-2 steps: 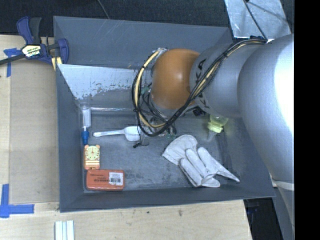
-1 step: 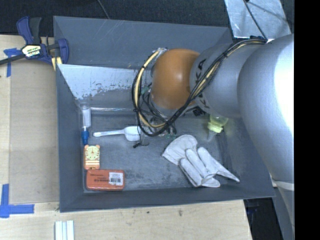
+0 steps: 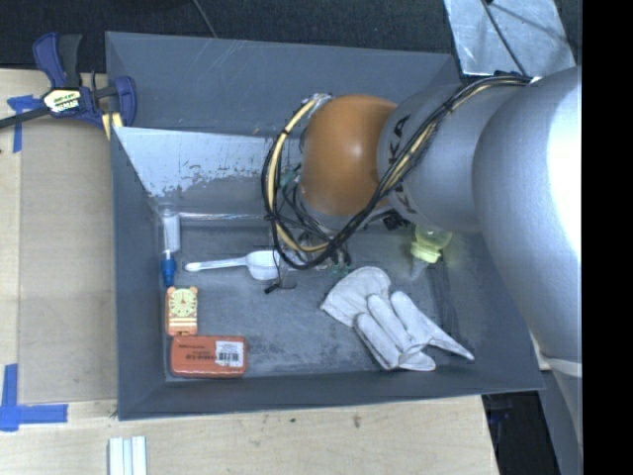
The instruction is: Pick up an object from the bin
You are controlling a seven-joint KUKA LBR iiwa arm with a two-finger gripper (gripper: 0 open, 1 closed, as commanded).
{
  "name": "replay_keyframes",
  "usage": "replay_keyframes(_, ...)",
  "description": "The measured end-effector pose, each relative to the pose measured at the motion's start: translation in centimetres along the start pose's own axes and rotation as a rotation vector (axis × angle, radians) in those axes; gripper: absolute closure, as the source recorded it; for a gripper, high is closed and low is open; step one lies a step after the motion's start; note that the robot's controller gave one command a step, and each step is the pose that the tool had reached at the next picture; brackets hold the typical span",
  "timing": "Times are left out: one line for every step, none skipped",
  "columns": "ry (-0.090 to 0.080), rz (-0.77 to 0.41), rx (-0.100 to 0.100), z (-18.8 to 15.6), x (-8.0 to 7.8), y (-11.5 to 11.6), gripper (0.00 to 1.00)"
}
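Note:
My gripper pokes out as a small dark tip below the orange cover, low in the middle of the bin. It sits right at the bowl end of a white plastic measuring spoon, whose handle points left. A white glove lies just to the gripper's right on the bin floor. Most of the gripper is hidden by the cover and cables.
Along the left wall lie a clear tube with a blue cap, a small yellow-orange toy block and an orange packet with a barcode label. A pale yellow-green thing shows partly under the arm at the right.

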State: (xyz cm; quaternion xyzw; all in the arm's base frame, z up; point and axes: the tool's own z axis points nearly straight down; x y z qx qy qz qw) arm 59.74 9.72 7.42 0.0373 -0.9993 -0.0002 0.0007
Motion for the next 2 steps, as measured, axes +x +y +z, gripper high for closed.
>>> replay_keyframes(0.006, 0.0, 0.001, -2.1, 0.2, 0.0, 1.0)
replay_keyframes(-0.003, 0.0, 0.0, -4.1, -0.1, 0.0, 1.0)
